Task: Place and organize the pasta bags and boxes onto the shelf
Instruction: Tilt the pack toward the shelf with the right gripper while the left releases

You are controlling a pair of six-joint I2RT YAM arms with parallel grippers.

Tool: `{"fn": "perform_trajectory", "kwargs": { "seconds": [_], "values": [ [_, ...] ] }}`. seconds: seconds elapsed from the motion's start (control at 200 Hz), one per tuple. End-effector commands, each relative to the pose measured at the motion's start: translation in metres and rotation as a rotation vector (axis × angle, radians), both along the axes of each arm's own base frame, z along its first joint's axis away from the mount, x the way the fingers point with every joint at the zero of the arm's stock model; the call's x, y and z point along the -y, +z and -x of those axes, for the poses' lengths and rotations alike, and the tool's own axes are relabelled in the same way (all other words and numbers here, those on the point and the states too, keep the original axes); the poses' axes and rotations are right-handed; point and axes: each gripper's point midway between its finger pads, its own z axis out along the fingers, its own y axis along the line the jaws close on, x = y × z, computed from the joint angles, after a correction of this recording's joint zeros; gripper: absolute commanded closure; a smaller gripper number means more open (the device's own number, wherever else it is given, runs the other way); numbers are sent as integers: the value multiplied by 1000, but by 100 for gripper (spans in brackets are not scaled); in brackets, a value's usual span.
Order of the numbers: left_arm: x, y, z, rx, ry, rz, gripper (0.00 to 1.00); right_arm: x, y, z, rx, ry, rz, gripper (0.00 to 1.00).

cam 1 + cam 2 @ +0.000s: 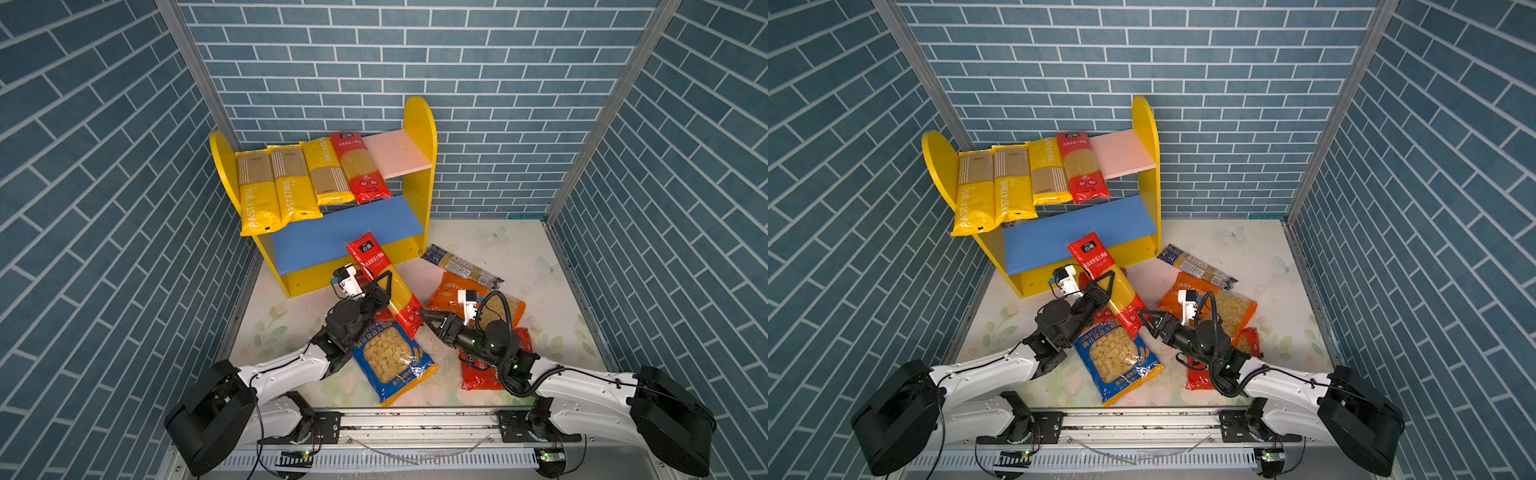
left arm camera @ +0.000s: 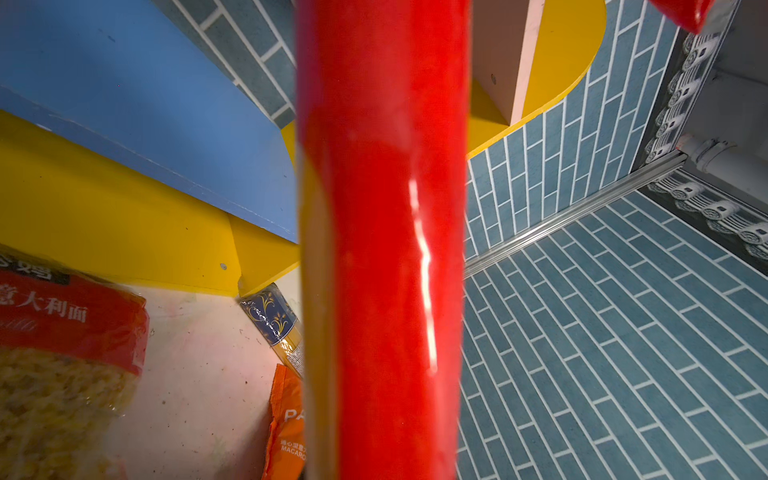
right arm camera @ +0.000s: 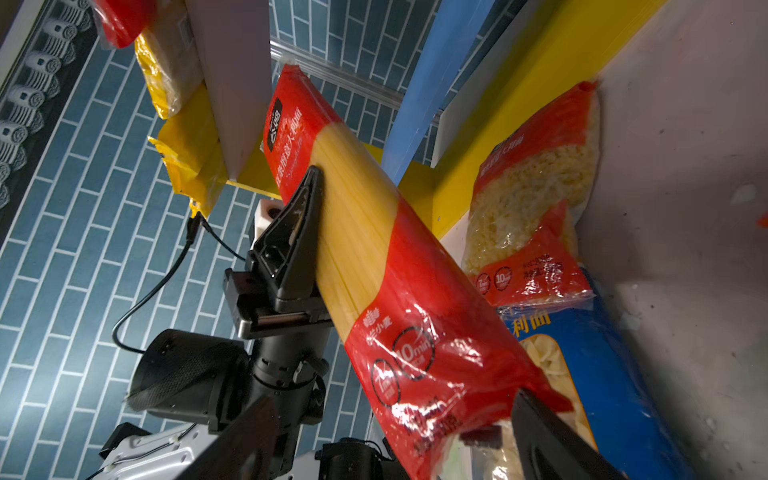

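A long red spaghetti pack (image 1: 376,266) with a clear middle hangs tilted in front of the shelf (image 1: 419,124). My left gripper (image 1: 390,286) is shut on its middle. In the left wrist view the pack (image 2: 382,249) fills the centre and hides the fingers. My right gripper (image 1: 428,319) stands open at the pack's lower end (image 3: 432,399), its fingers apart on either side. Three yellow spaghetti packs (image 1: 274,183) and a red one (image 1: 359,166) lie on the pink upper board (image 1: 399,153). The blue lower board (image 1: 332,237) is bare.
On the floor lie a blue short-pasta bag (image 1: 390,361), an orange bag (image 1: 494,303), a dark-blue spaghetti pack (image 1: 461,266), and a red bag (image 1: 478,374) under my right arm. Another red short-pasta bag (image 3: 536,199) lies by the shelf's base. Brick-patterned walls close in three sides.
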Motion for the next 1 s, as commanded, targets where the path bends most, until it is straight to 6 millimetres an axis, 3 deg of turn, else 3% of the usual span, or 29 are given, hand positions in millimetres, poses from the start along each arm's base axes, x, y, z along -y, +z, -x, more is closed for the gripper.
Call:
{"fn": "perform_trajectory", "kwargs": {
  "seconds": [0.0, 0.21, 0.32, 0.46, 0.715, 0.995],
  "values": [
    [1, 91, 10, 219, -13, 232, 94, 3, -7, -7, -19, -49, -8, 11],
    [-8, 102, 12, 246, 20, 222, 94, 11, -39, -7, -90, -84, 7, 12],
    [-15, 108, 14, 256, 46, 195, 93, 15, -41, -7, -92, -96, 5, 12],
    [-11, 110, 15, 252, 26, 195, 94, 7, -24, -9, -55, -79, -27, 12],
    [-6, 105, 14, 246, 11, 271, 94, -16, 25, -15, 32, -28, -173, 16],
    [-7, 102, 13, 239, 20, 271, 94, -24, 53, -14, 86, -17, -264, 19]
  ]
}}
